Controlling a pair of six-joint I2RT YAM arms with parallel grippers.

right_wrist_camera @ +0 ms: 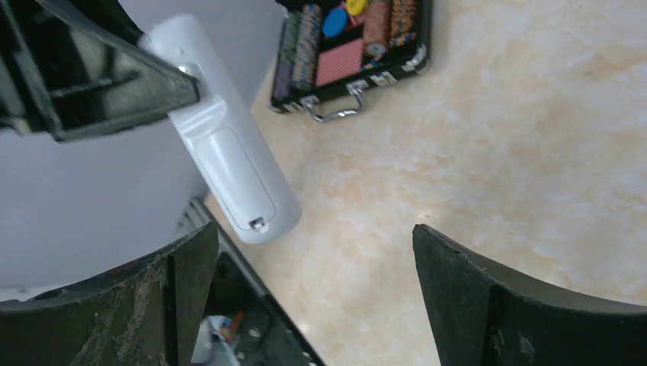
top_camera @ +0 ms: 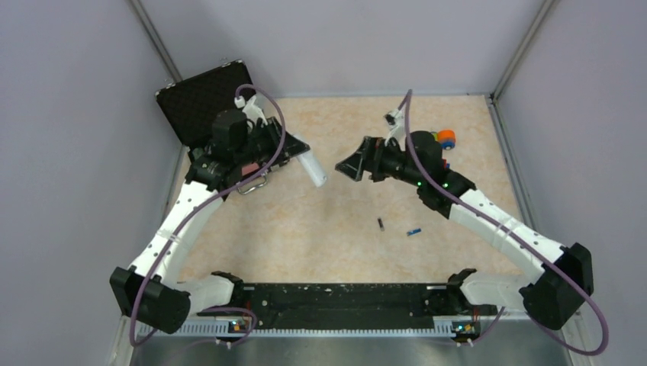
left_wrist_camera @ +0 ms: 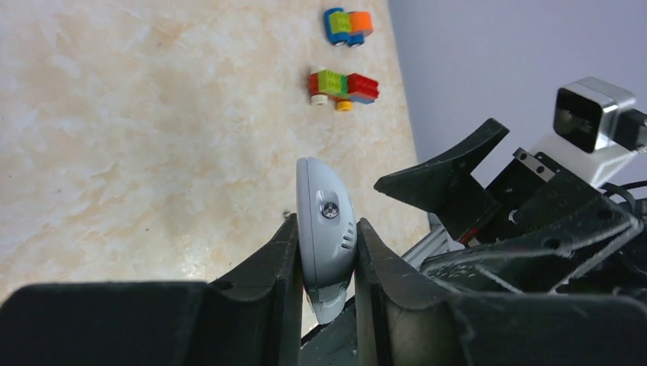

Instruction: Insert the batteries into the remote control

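My left gripper (top_camera: 294,152) is shut on the white remote control (top_camera: 312,168) and holds it above the table, its free end pointing right. In the left wrist view the remote (left_wrist_camera: 326,229) sits edge-on between the fingers. In the right wrist view the remote (right_wrist_camera: 229,152) shows its back with the battery cover closed. My right gripper (top_camera: 345,165) is open and empty, facing the remote's end a short way off. The black battery (top_camera: 380,223) and the blue battery (top_camera: 413,231) lie on the table below, near the middle.
An open black chip case (top_camera: 206,103) with chips stands at the back left, also in the right wrist view (right_wrist_camera: 355,46). Toy block cars (left_wrist_camera: 343,88) (left_wrist_camera: 347,25) sit at the back right by the wall. A black rail (top_camera: 336,301) runs along the near edge.
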